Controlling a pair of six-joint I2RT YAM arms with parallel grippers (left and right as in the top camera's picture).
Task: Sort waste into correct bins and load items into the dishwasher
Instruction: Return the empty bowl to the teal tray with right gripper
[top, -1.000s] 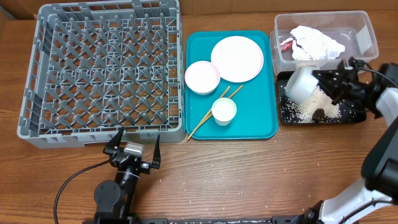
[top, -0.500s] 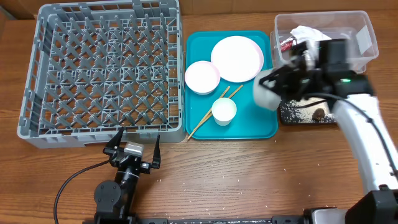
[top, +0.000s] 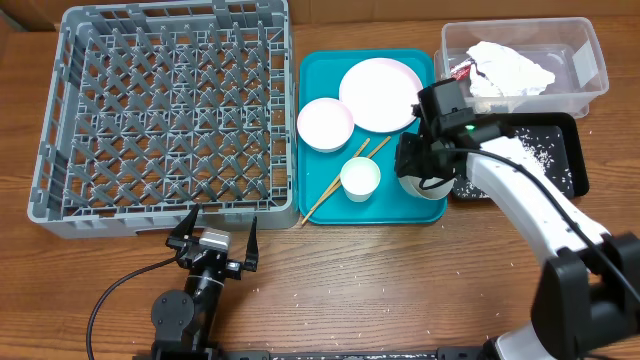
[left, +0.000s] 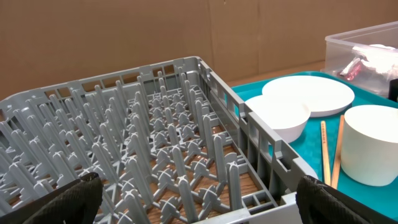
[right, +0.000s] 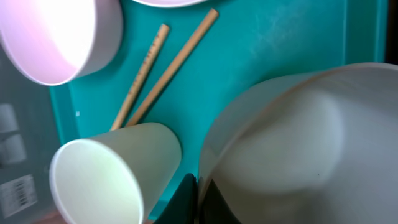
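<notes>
My right gripper (top: 436, 166) is shut on the rim of a white bowl (top: 412, 184) and holds it over the right front corner of the teal tray (top: 320, 205). In the right wrist view its fingers (right: 199, 200) pinch that bowl (right: 292, 143). On the tray lie a plate (top: 381, 94), a second bowl (top: 325, 124), a small cup (top: 360, 179) and chopsticks (top: 345, 180). The clear tub (top: 585, 50) holds the napkin (top: 510, 70) and red wrapper (top: 461, 71). The black tray (top: 570, 150) holds rice (top: 530, 152); the brown lump is hidden. My left gripper (top: 215, 240) is open before the grey rack (top: 170, 110).
The rack (left: 155, 124) fills the left wrist view, with bowl (left: 280, 115), plate (left: 308, 93) and cup (left: 373, 143) to its right. The right wrist view shows the cup (right: 106, 177) beside the held bowl, and the chopsticks (right: 163, 68). A few rice grains lie on the wood table.
My right gripper carried the white bowl left from above the black tray to over the teal tray's right front corner. The left arm has not moved.
</notes>
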